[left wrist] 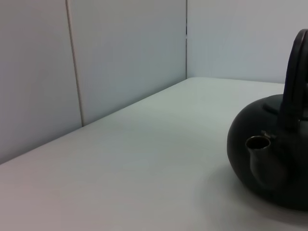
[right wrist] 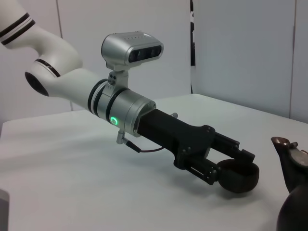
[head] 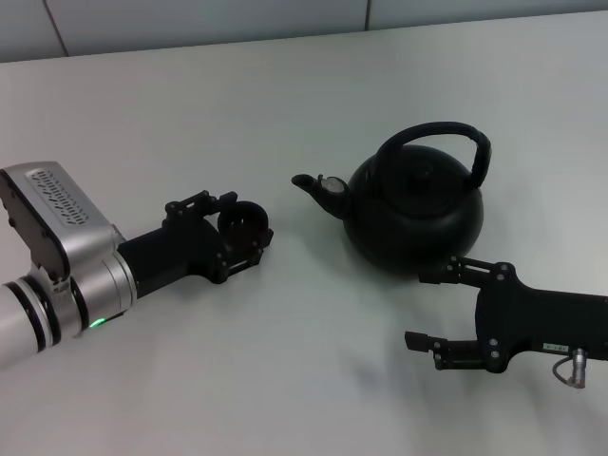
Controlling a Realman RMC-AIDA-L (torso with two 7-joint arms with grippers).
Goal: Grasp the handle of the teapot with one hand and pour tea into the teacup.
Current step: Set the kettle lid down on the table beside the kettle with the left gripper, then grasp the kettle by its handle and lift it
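STEP: cup being set down, pot not yet grasped | left claw clamping teacup, teapot spout just beyond it on bench | right claw gaping apart beside pot base, handle above | NEXT: left claw lets go of cup, backs away.

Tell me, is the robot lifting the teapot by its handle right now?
No. The teapot sits on the table, its handle untouched; the right claw lies open beside it.

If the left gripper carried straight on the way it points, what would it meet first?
Probably the teapot: the left gripper, shut on the teacup, points toward the spout, though depth is hard to judge.
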